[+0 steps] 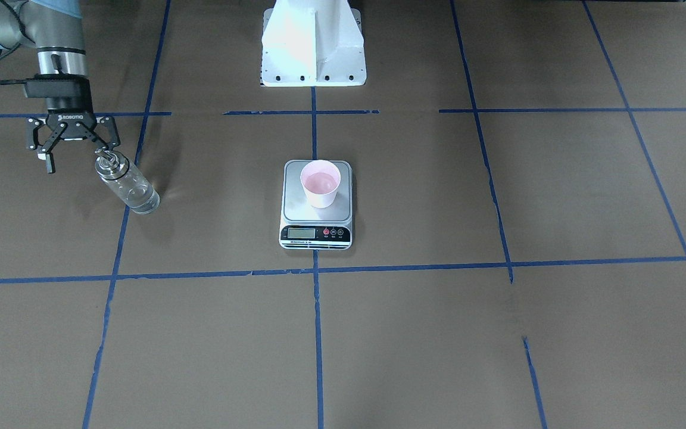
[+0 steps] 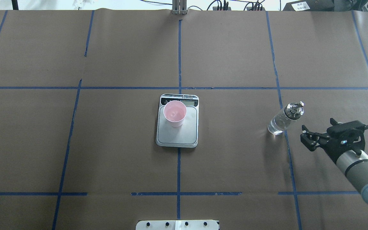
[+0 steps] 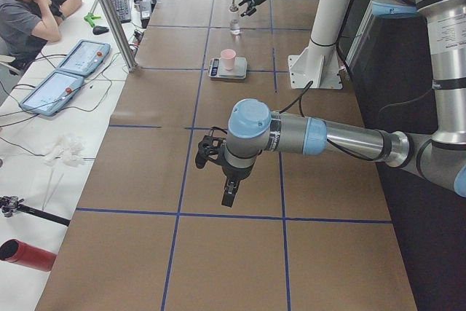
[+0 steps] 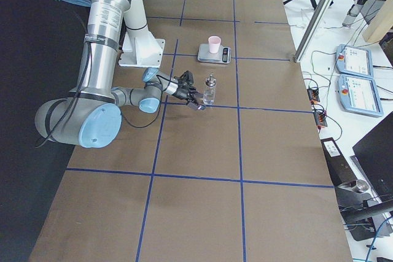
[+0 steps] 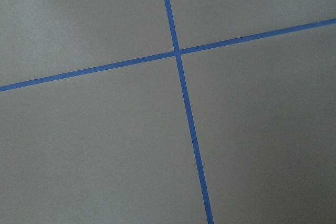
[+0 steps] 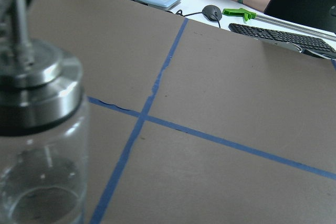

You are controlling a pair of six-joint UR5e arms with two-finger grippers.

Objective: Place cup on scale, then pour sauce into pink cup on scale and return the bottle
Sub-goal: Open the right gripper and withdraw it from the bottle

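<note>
The bottle [image 1: 130, 186] stands upright just beside the right end effector [image 1: 79, 156], which is spread and empty, while the cup [image 1: 320, 183] sits on the scale [image 1: 295, 205], well off to its side. I judge the grasp is in hand — centre the glass body in the gap, below the cap, before closing.

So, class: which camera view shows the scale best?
The exterior front-facing view: the scale turns its display and buttons toward it, unobstructed. Overhead shows the platform, but the cup overlaps the display strip. Both side views show it small and far; wrist views miss it.
</note>
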